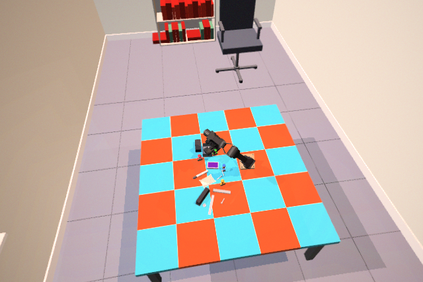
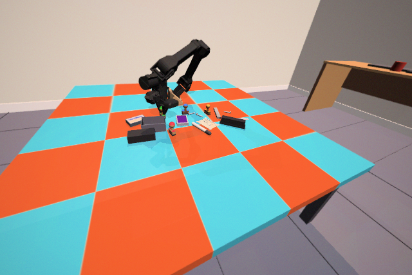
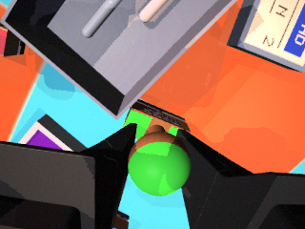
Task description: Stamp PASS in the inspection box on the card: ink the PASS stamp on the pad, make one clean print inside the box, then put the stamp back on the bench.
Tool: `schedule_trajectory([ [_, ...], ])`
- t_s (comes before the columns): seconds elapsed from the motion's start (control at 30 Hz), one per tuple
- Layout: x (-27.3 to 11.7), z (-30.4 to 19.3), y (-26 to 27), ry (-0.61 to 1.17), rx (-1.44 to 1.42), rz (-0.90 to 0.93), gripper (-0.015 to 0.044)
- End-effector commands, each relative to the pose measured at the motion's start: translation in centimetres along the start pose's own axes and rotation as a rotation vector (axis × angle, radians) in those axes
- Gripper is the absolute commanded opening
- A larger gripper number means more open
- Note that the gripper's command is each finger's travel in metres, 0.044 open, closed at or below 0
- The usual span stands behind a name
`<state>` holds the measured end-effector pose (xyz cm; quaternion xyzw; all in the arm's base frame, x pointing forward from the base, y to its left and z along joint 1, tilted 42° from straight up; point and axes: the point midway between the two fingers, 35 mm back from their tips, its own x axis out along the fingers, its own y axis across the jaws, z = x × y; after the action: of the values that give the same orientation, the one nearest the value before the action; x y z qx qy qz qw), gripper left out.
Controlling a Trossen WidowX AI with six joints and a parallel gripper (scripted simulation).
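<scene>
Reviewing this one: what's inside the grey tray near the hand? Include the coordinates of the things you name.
In the wrist view, two rod-like pieces, one grey and one pale, lie in the grey tray (image 3: 107, 72). Their far ends are cut off by the picture's edge, as is part of the tray, so anything there can't be seen.

The grey tray's raised wall (image 3: 164, 62) blocks passage just beside the green-knobbed stamp (image 3: 159, 167)
</scene>
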<state>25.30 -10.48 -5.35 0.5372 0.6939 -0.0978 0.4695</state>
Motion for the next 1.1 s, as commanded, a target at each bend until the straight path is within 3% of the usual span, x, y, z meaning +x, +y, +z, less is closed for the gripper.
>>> schedule_trajectory([
  [0.0,0.8,0.0,0.0,0.002,0.004,0.003,0.0],
  [0.3,1.8,-0.2,0.0,0.003,0.004,0.004,0.0],
  [0.63,1.5,-0.2,0.0,0.003,0.0,0.0,0.0263],
  [0.73,1.3,-0.1,0.0,0.003,0.0,0.0,0.0266],
  [1.0,-9.2,0.2,-0.1,0.001,0.005,0.0,0.0266],
  [1.07,-10.2,0.0,-0.2,0.001,0.005,0.001,0.0266],
])
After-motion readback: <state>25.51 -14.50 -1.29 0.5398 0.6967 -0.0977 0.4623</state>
